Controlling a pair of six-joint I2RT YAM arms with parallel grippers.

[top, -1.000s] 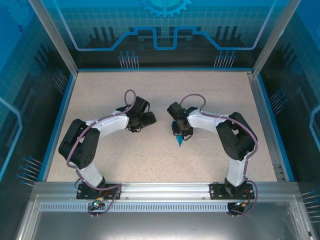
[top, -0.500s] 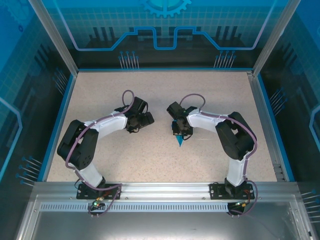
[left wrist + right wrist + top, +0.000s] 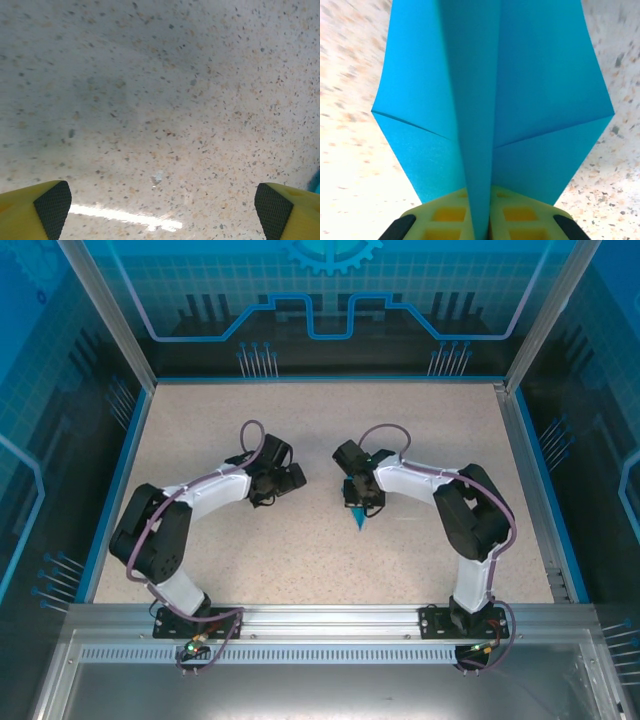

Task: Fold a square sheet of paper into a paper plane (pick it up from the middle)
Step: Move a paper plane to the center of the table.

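The square sheet of paper stands folded into a cyan paper plane [image 3: 490, 85] with a centre keel and two creased wings. My right gripper [image 3: 487, 222] is shut on that keel, its yellow fingers [image 3: 445, 215] pressed against it from both sides. From above, the plane [image 3: 360, 521] pokes out below the right gripper [image 3: 358, 502], pointing toward the near edge. To its left, my left gripper [image 3: 287, 480] hangs open over bare table. Its black pads [image 3: 52, 205] sit far apart with nothing between them. A cyan sliver [image 3: 316, 181] shows at the right edge of the left wrist view.
The speckled beige table [image 3: 300, 420] is bordered by a blue rim [image 3: 125, 470] and glass walls. An aluminium rail [image 3: 320, 618] carrying both arm bases runs along the near edge.
My left gripper has drawn back a little to the left and its jaws have opened wider. The right gripper has barely moved, with the plane still in it.
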